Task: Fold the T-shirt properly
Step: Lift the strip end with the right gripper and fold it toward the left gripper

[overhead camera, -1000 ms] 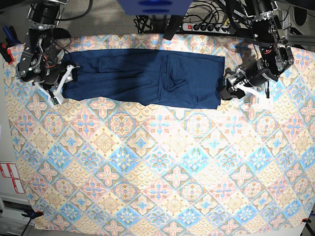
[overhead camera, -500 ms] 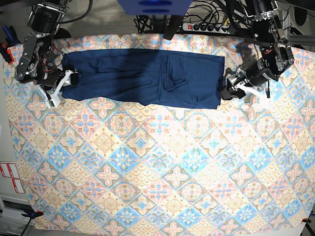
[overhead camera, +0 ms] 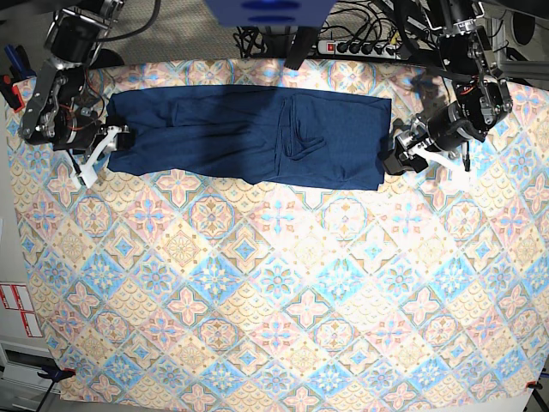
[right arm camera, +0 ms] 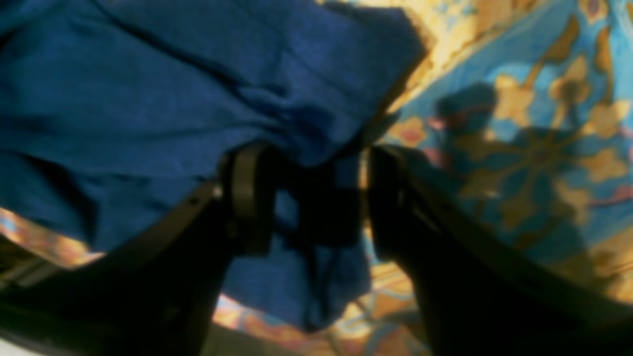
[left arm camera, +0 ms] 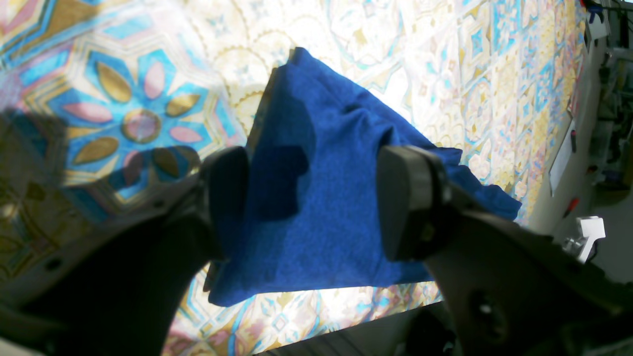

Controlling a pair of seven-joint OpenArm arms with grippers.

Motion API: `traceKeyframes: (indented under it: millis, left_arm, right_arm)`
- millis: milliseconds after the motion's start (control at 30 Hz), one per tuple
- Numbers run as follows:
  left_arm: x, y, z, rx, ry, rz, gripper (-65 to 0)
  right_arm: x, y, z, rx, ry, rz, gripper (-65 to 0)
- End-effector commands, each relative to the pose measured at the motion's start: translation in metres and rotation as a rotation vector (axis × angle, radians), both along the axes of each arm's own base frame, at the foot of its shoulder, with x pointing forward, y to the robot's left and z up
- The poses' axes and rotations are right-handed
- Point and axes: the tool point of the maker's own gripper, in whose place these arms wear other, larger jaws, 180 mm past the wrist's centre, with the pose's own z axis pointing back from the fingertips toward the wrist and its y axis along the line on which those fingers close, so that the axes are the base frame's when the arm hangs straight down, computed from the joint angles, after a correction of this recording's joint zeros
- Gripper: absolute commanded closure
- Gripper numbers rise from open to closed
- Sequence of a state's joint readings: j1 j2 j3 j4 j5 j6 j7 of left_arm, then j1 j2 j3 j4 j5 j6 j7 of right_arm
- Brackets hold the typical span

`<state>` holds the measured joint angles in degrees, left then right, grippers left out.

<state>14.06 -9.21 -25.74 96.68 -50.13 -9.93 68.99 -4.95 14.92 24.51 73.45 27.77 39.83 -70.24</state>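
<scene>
The dark navy T-shirt (overhead camera: pixel 257 137) lies as a long flat band across the far part of the patterned table. At its right end in the base view, my left gripper (overhead camera: pixel 398 160) is well above the cloth. In the left wrist view that gripper (left arm camera: pixel 311 202) stands open, its fingertips above the middle of the T-shirt's end. At the shirt's left end my right gripper (overhead camera: pixel 105 148) is also open. In the right wrist view, the edge of the T-shirt (right arm camera: pixel 148 89) reaches into the right gripper (right arm camera: pixel 316 198), with the jaws apart.
A tablecloth with a blue, pink and yellow tile pattern (overhead camera: pixel 274 300) covers the whole table. A power strip with cables (overhead camera: pixel 360 47) and a blue box (overhead camera: pixel 270 10) sit behind the far edge. White labels (overhead camera: pixel 17 309) lie by the left edge.
My right arm has drawn a little to the left, toward the outer edge of the shirt's left end. The left arm and the shirt have stayed where they were.
</scene>
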Motion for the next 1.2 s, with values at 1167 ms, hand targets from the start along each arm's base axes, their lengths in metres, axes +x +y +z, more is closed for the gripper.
traceKeyframes:
  millis: [1167]
  left_arm:
    - [0.007, 0.002, 0.009, 0.003, -0.037, -0.002, -39.2]
  right_arm:
    - [-0.007, 0.057, 0.005, 0.254, -0.026, -0.019, -28.5]
